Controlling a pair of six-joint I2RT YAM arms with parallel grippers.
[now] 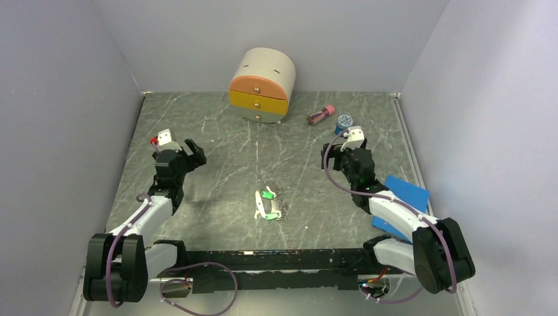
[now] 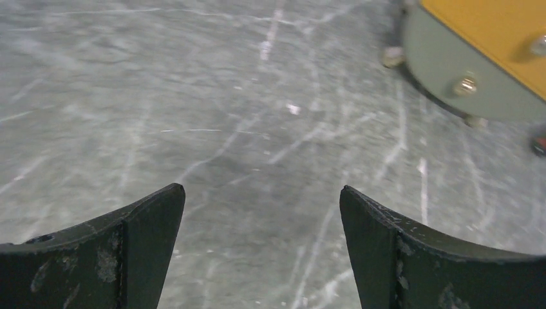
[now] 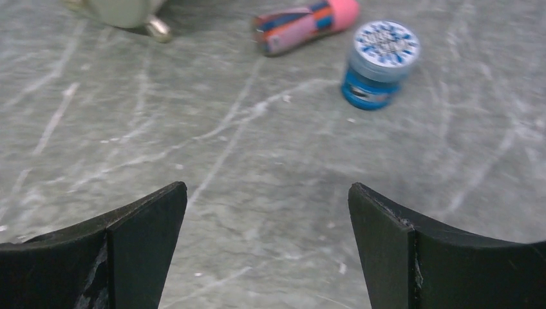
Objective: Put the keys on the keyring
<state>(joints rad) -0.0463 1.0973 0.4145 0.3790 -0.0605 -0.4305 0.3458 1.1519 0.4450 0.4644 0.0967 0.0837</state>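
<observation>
Two keys with green heads (image 1: 266,194) (image 1: 271,215) lie on the grey marbled table near its front centre, with pale blades beside them. A fine chain of the keyring (image 1: 284,192) trails next to them; the ring itself is too faint to make out. My left gripper (image 1: 193,150) is open and empty at the left, well away from the keys. My right gripper (image 1: 334,153) is open and empty at the right, also apart from them. In both wrist views the jaws (image 2: 262,199) (image 3: 267,196) stand wide over bare table. The keys show in neither wrist view.
A round cabinet with orange and yellow drawers (image 1: 261,85) stands at the back centre, its base in the left wrist view (image 2: 476,71). A pink tube (image 3: 302,24) and a blue jar (image 3: 380,63) lie at the back right. A blue flat piece (image 1: 403,197) lies under the right arm.
</observation>
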